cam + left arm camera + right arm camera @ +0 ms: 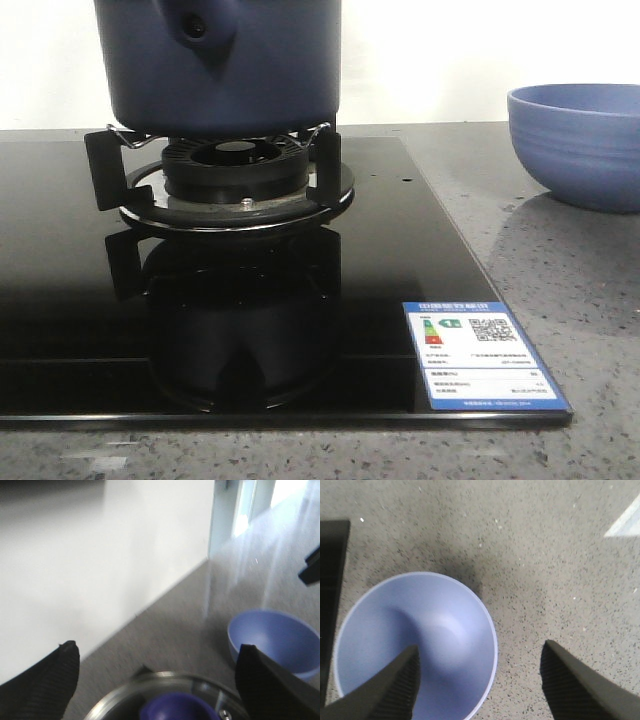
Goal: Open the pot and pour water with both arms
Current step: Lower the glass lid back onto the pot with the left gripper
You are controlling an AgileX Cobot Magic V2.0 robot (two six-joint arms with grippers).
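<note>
Nearest, energy label (483, 352) on black glass hob (400, 250). Beyond, pot (220, 60) seated on burner stand (235, 175), lid (175, 705) still on. Left tool (155, 680) spread wide above lid knob, gripping nothing; off-centre closure could skid the lid. Right tool (480, 680) open over light-blue bowl (415, 645) on counter (545, 555); descent risks knocking it.

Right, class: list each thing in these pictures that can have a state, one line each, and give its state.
Pot: upright on the burner stand, lid with a blue knob on.
Burner: no flame visible.
Bowl: upright on the counter, empty.
Left gripper: open, above the pot lid, holding nothing.
Right gripper: open, above the bowl's rim, holding nothing.
</note>
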